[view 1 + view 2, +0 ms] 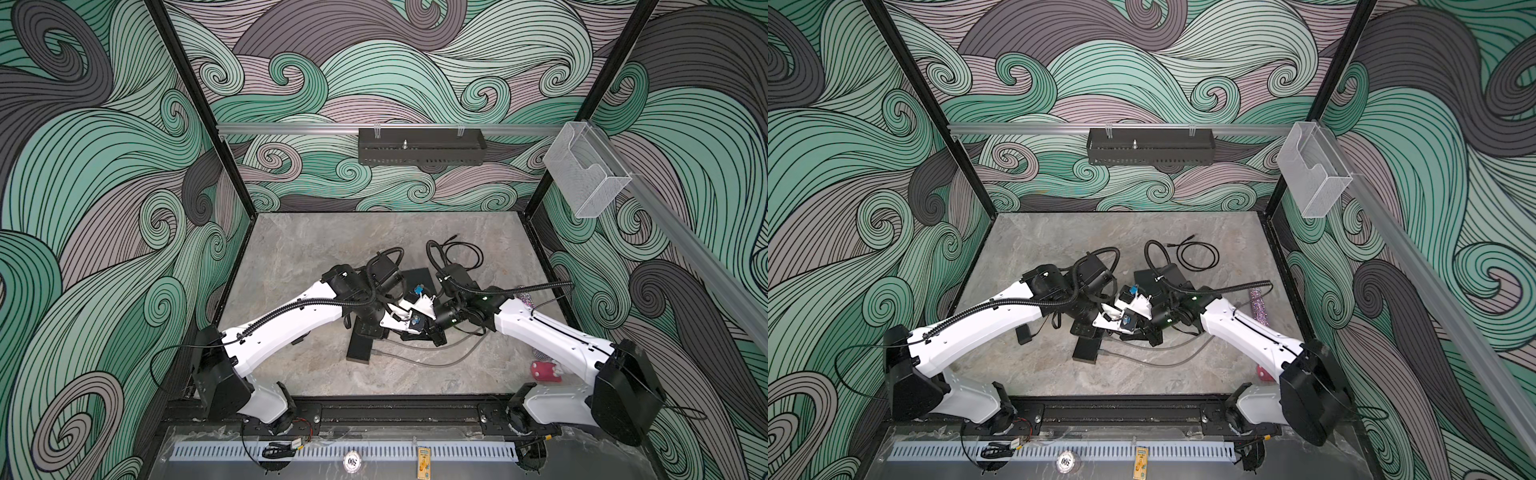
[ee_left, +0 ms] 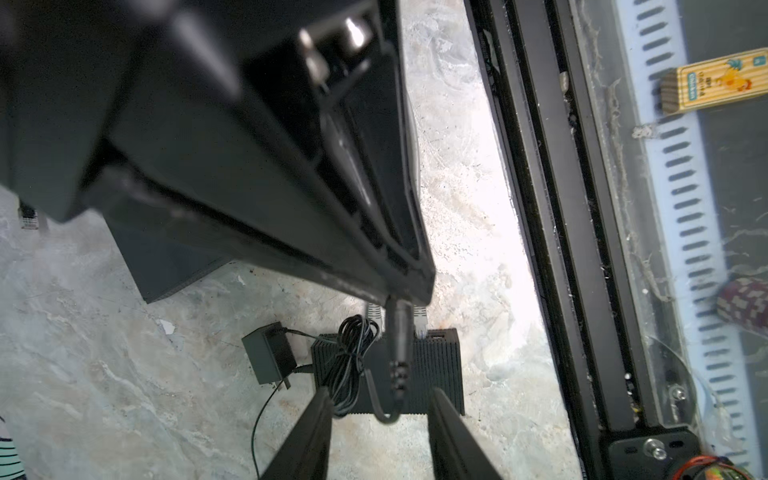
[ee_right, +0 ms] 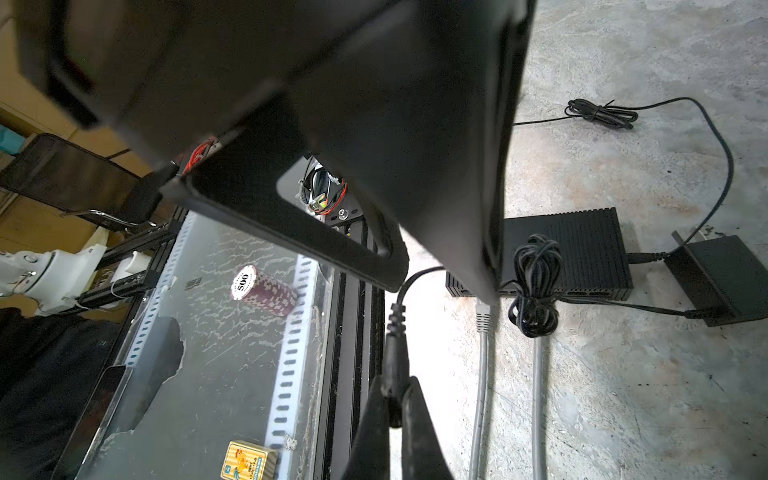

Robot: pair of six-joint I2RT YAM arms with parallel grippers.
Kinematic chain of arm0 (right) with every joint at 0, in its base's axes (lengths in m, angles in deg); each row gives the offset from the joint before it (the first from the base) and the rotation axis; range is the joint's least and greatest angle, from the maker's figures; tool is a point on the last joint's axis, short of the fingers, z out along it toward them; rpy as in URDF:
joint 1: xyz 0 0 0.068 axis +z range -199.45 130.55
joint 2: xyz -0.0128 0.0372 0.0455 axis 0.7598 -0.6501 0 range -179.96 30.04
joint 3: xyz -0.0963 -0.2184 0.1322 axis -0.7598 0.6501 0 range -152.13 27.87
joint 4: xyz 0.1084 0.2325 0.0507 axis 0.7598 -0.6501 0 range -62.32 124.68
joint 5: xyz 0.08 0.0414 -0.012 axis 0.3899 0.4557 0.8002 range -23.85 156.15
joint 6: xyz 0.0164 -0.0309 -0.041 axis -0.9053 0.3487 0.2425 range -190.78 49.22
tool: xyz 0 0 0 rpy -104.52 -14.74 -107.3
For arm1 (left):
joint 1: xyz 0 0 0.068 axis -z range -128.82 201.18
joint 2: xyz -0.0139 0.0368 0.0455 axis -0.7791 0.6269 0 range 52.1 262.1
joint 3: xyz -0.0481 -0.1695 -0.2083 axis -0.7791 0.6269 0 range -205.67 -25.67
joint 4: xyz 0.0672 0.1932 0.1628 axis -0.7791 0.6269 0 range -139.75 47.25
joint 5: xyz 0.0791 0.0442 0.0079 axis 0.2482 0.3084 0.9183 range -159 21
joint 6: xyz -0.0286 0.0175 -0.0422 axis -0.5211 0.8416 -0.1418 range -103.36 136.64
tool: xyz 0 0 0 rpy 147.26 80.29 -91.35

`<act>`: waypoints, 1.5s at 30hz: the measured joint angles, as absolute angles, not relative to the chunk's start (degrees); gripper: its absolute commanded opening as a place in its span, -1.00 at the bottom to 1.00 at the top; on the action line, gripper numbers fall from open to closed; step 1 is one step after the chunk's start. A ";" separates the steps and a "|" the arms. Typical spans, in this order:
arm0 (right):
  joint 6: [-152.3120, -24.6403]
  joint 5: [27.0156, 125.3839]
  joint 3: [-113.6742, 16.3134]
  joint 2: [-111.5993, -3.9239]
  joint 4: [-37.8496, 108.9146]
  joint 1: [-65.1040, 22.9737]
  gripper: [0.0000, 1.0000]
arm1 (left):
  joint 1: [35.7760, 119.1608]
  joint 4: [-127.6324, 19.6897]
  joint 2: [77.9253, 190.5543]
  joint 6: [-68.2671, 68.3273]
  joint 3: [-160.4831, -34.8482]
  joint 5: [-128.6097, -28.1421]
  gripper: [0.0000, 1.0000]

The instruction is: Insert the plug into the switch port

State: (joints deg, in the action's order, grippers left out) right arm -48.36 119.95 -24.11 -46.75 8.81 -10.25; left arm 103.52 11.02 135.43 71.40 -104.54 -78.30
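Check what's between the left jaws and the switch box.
The black plug, pinched by the right gripper, hangs there, clear of both jaws; left wrist view shows it.

Adapter (image 3: 723, 278) beside switch (image 3: 582, 245) (apart), cord bundle (image 3: 536, 286) — atop

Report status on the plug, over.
Right tool shut on plug. Left tool open, astride it. Plug not in switch. Cord bundle draped over switch.

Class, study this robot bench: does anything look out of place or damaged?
Yes. A stack of poker chips and a small yellow box sit on the front ledge, and neither has anything to do with cabling. The ledge's surface also looks torn or peeling near them.
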 measured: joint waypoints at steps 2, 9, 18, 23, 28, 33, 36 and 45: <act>-48.62 120.56 -24.66 -47.37 8.25 -10.25 -1.00 | 104.19 10.65 135.23 71.66 -104.54 -77.69 -0.37; -48.76 121.94 -26.98 -50.03 6.21 -10.49 -1.00 | 106.14 9.34 135.06 71.90 -104.32 -74.61 -0.56; -49.17 121.74 -27.09 -50.03 5.75 -10.58 -1.00 | 107.06 9.21 135.06 72.21 -104.08 -73.12 -0.75; -50.96 121.52 -27.11 -50.19 6.32 -10.75 -1.00 | 107.21 8.97 135.06 72.16 -103.86 -72.56 -0.71; -52.23 121.52 -27.39 -50.47 7.20 -10.79 -1.00 | 107.34 8.33 135.06 72.12 -103.73 -72.23 -0.59; -52.84 121.50 -27.39 -50.60 7.53 -10.79 -1.00 | 107.71 8.03 135.06 71.92 -103.71 -72.10 -0.72; -52.91 121.46 -27.39 -50.62 7.48 -10.79 -1.00 | 107.82 8.01 135.06 71.57 -103.64 -71.79 -1.00; -53.26 118.27 -27.26 -50.21 8.01 -10.77 0.13 | 107.91 8.14 135.12 70.77 -103.64 -70.44 -1.00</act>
